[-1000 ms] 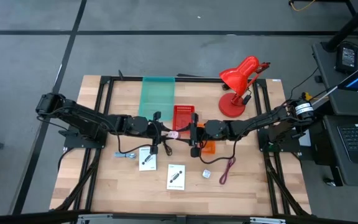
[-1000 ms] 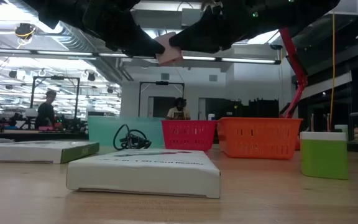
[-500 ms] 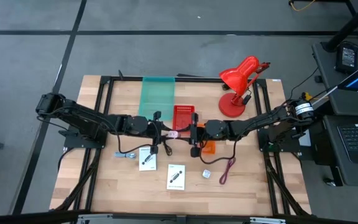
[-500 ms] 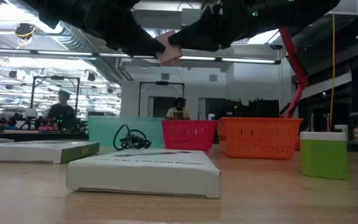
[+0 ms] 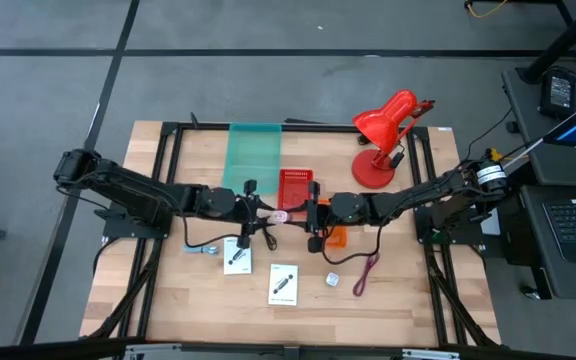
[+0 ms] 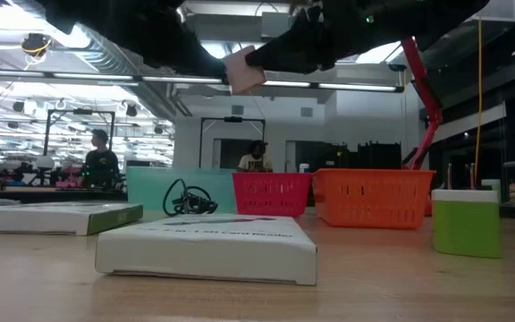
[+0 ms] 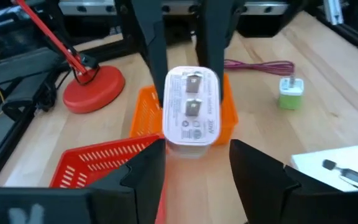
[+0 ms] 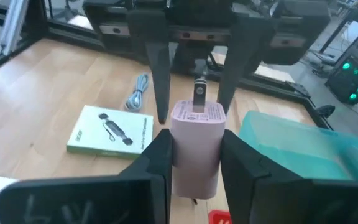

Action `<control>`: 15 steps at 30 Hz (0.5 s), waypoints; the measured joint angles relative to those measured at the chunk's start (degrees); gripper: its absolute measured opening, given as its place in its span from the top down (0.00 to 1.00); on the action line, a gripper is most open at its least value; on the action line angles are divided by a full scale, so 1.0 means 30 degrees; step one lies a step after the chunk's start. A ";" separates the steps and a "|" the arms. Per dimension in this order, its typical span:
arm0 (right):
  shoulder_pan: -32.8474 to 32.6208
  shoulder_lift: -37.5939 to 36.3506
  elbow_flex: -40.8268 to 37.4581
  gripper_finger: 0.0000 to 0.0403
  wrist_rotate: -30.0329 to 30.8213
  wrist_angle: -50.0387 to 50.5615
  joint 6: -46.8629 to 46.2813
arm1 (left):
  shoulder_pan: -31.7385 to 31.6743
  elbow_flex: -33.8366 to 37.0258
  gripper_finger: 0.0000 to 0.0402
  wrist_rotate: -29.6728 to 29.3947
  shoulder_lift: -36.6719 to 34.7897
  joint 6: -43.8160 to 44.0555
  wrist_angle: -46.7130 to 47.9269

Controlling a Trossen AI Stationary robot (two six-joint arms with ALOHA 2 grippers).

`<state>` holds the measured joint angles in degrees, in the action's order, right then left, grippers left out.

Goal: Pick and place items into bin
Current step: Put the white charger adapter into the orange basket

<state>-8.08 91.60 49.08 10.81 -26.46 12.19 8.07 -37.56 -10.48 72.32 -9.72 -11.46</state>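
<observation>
A pink plug charger [image 5: 281, 214] hangs in the air over the middle of the table, between my two grippers. My right gripper [image 8: 194, 163] is shut on it. My left gripper [image 7: 197, 168] is open, its fingers standing on either side of the charger's pronged end [image 7: 192, 102]. On the table lie two flat white boxes with black print [image 5: 236, 255] [image 5: 283, 283], a black cable [image 5: 253, 235], a dark red cable [image 5: 366, 270], a bluish cable [image 5: 203, 250] and a small white and green cube [image 5: 333, 280]. My right gripper pinches the pink charger's body [image 8: 194, 140] between its two fingers, by the end away from the prongs. It comes level from the table's right. The charger is lifted clear and lies level, prongs toward the left gripper. My left gripper's fingers flank the pronged end; whether they touch it I cannot tell.
A red basket [image 5: 295, 187] and an orange basket [image 5: 334, 237] stand right by the grippers, a teal bin [image 5: 254, 150] farther back. The red desk lamp [image 5: 383, 135] stands at the far right. Bare wood lies along the near edge. People show in the room behind.
My left arm has drawn back a little toward the table's left. In the low view more of the pink charger now shows beside it. The charger has stayed with my right gripper, which has kept still.
</observation>
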 joint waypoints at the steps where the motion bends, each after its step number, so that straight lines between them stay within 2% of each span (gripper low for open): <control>1: 0.0000 -0.0028 0.0000 0.80 0.0031 0.0117 0.0000 | 0.0123 0.0000 0.57 0.0014 -0.0296 -0.0021 0.0417; 7: 0.0000 -0.0415 -0.0007 0.80 0.0057 0.0693 -0.0067 | 0.0738 0.0534 0.63 0.0027 -0.1506 -0.0178 0.1237; 15: -0.0007 -0.1716 -0.0608 0.80 0.0058 0.0862 -0.0915 | 0.0783 0.2159 0.79 -0.0920 -0.3534 -0.0074 0.0892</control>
<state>-8.10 86.46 47.25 10.98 -23.87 9.44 10.41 -31.08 -13.24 61.72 -9.94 -8.78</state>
